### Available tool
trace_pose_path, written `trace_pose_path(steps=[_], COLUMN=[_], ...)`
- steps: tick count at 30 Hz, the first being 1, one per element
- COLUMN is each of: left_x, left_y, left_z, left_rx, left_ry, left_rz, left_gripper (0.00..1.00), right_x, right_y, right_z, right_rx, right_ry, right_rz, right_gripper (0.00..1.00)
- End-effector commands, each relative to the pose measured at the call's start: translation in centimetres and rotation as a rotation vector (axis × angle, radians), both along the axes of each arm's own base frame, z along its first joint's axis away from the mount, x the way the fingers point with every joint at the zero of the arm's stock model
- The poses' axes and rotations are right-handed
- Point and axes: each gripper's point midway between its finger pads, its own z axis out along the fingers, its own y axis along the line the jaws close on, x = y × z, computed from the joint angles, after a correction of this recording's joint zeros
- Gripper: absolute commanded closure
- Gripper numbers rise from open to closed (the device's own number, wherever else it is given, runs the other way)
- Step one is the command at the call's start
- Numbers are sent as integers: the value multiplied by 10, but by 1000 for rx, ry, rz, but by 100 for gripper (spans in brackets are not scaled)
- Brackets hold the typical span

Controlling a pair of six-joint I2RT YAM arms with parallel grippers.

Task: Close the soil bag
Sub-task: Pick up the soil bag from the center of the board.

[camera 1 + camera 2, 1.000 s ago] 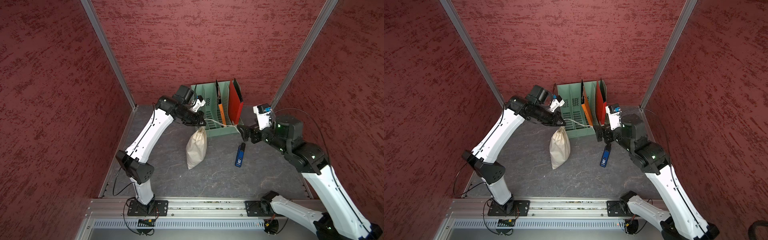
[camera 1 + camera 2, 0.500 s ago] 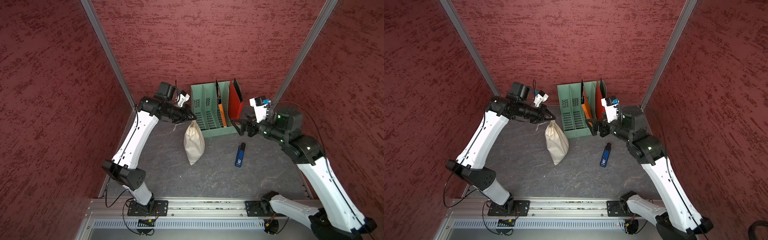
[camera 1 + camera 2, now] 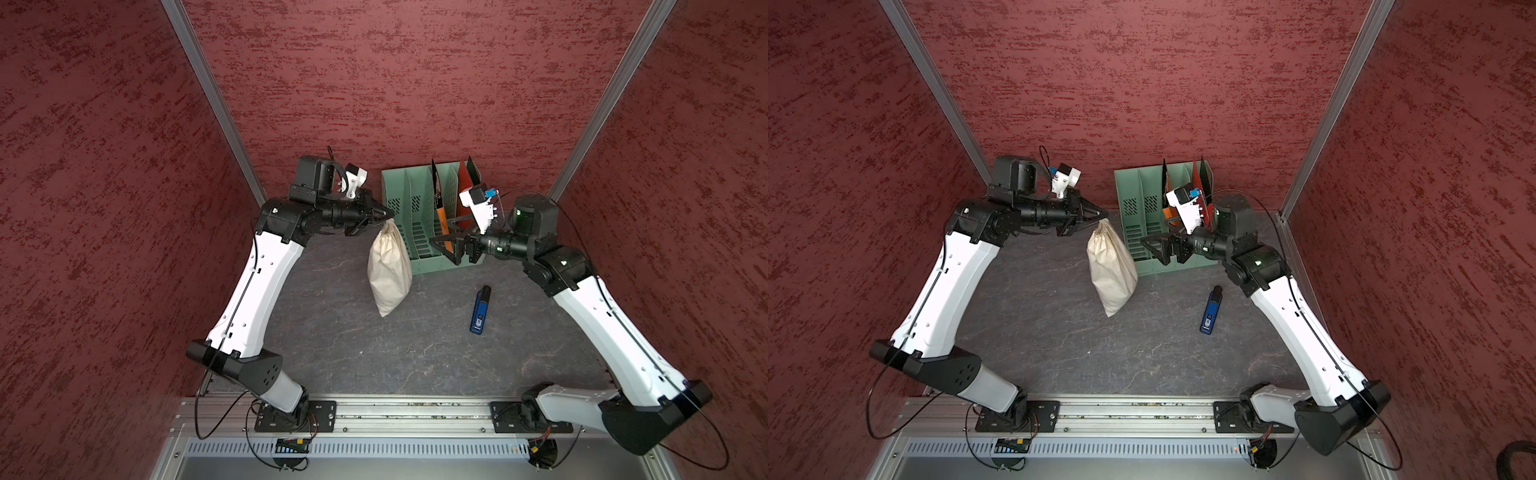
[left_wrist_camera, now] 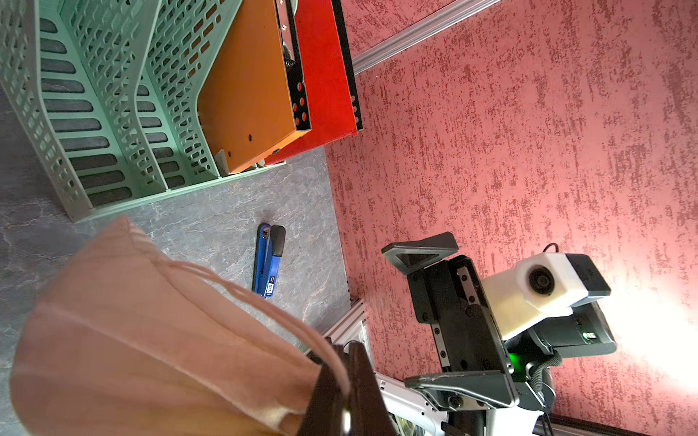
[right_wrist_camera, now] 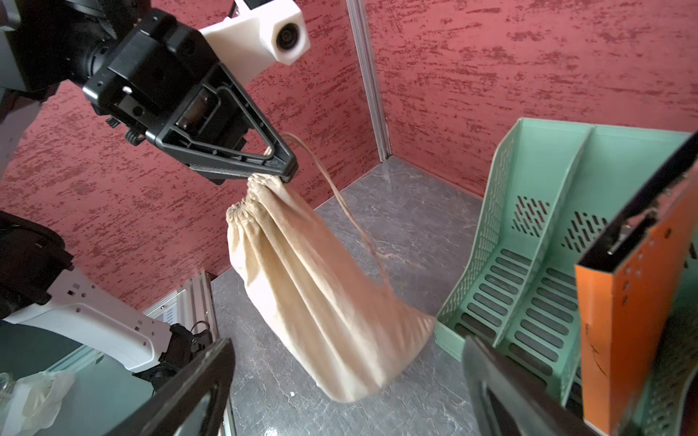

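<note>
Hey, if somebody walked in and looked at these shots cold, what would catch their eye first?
The cream soil bag, held by its gathered top in the shut left gripper, beside the green file rack at the back. The right gripper faces it from in front of the rack, fingers spread wide. A blue tool lies on the table.

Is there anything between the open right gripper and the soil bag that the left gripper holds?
Nothing visible. The right gripper faces the soil bag across a free gap. The green file rack stands beside that line, not in it; only the bag's loose cord trails down from the left gripper.
</note>
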Motion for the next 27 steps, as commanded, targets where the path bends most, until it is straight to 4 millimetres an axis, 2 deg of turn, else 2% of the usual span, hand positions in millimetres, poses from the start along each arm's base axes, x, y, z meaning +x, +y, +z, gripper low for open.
trace_pose_path(steps=[1,9,23,27], left_x=[-8,-8,-3,-1], left_y=[-5,-20,-30,-35], left_z=[31,33,40,43], left_rx=[-77,-85,-101,-105], left_ry=[-71,-77,-87,-93], left_rz=[-6,-2,-9,-16], left_gripper=[100,100,100,100], right_x=[-10,-24,-6,-7], right_y=[12,34,62,69], right_z=[12,13,3,-1], right_rx=[24,-6,-26,-31], right_ry=[-95,-187,-192,-189], right_rz=[99,201,236,253], right_gripper=[2,2,2,2])
